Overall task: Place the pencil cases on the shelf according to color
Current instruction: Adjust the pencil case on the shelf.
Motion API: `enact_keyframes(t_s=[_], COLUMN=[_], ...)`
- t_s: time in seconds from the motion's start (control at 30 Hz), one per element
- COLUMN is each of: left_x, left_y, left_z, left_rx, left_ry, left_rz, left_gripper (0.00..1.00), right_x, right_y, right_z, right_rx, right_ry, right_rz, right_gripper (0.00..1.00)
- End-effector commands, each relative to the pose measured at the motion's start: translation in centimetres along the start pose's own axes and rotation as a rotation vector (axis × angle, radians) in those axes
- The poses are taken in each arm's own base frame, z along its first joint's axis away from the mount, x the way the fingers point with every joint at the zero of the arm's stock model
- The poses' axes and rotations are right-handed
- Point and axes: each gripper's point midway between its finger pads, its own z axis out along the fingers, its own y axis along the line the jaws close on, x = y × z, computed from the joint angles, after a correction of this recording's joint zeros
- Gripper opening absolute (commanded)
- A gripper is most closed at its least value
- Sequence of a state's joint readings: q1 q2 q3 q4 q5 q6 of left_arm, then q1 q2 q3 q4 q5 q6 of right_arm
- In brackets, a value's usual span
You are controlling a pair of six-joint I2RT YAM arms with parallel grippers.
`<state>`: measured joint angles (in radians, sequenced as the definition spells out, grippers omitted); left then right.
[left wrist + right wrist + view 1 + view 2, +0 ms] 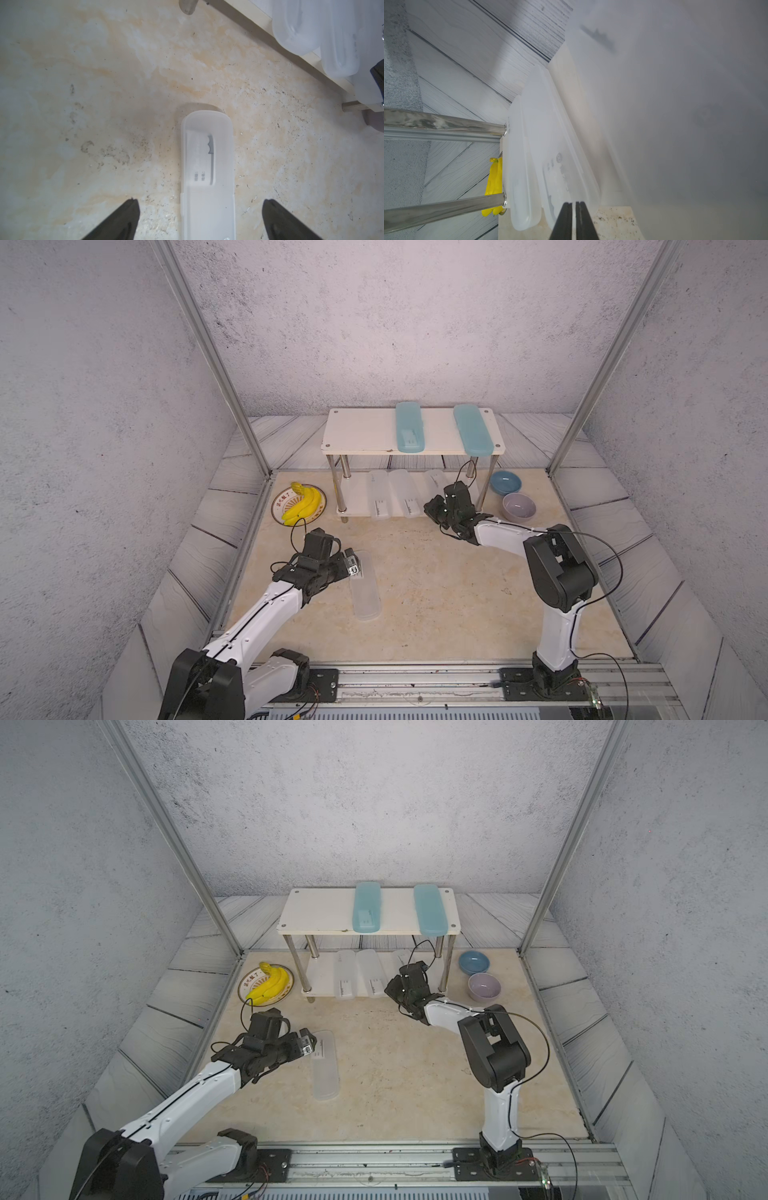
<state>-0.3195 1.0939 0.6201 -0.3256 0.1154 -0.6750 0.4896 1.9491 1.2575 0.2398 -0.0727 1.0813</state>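
**One frosted case on the table, left jaws wide around it**

The unshelved frosted case (365, 587) lies flat on the table, lower centre-left in both top views. The left gripper (200, 200) hangs over the case's labelled end, its fingers spread wide on either side and touching nothing.

Centre frame, the shelf (357, 431) carries two teal cases (409, 427) (471, 429) on its top board. Three frosted ones (380, 493) (405, 491) (434, 481) lie on its lower board. The right gripper (573, 204) is at that lower board, its fingers pressed together and holding nothing.

The case looks hollow and thin-walled, so probably light, fairly stiff and smooth enough to slip. A pinch across its narrow width looks best, nearer mid-length than the end so that it does not droop. Hard squeezing could bow the walls or pop the lid seam.
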Motion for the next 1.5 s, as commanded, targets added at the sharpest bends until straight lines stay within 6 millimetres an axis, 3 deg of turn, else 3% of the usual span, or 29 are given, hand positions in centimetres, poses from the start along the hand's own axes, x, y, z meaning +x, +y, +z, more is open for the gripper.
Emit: enact_keyframes(t_s=[0.0,0.4,0.57,0.77,1.1,1.2,1.3,1.4,1.47], left_x=[-0.6,-0.4,-0.3,-0.6,-0.3,-0.3,-0.4,-0.3,-0.1], left_y=[0.2,0.5,0.4,0.3,0.6,0.6,0.8,1.3,1.4], left_z=[-0.2,-0.7,-0.5,-0.6,-0.8,-1.0,-1.2,-1.4,-1.3], left_rx=[-0.007,-0.001,0.006,0.011,0.008,0.006,-0.006,-0.034,-0.042], left_ry=[-0.025,-0.026,-0.023,-0.028,-0.028,-0.032,-0.036,-0.029,-0.017], left_rz=[0.017,0.018,0.013,0.013,0.010,0.014,0.023,0.023,0.029], left_gripper=[0.99,0.99,0.98,0.99,0.99,0.99,0.99,0.99,0.99], right_x=[-0.9,-0.2,0.6,2.9,5.3,5.3,4.6,3.6,3.1], right_y=[0.3,-1.3,-0.8,0.5,1.9,1.8,2.2,2.8,3.4], right_z=[0.8,3.3,3.9,4.6,4.3,4.1,3.2,1.5,0.1], right_rx=[0.016,0.049,0.029,0.018,0.001,0.009,0.017,0.036,0.051], right_ry=[-0.039,-0.015,0.020,0.062,0.097,0.096,0.079,0.069,0.067], right_rz=[-0.027,-0.043,-0.041,-0.063,-0.071,-0.073,-0.100,-0.151,-0.195], right_gripper=[0.12,0.12,0.12,0.12,0.12,0.14,0.26,0.55,0.66])
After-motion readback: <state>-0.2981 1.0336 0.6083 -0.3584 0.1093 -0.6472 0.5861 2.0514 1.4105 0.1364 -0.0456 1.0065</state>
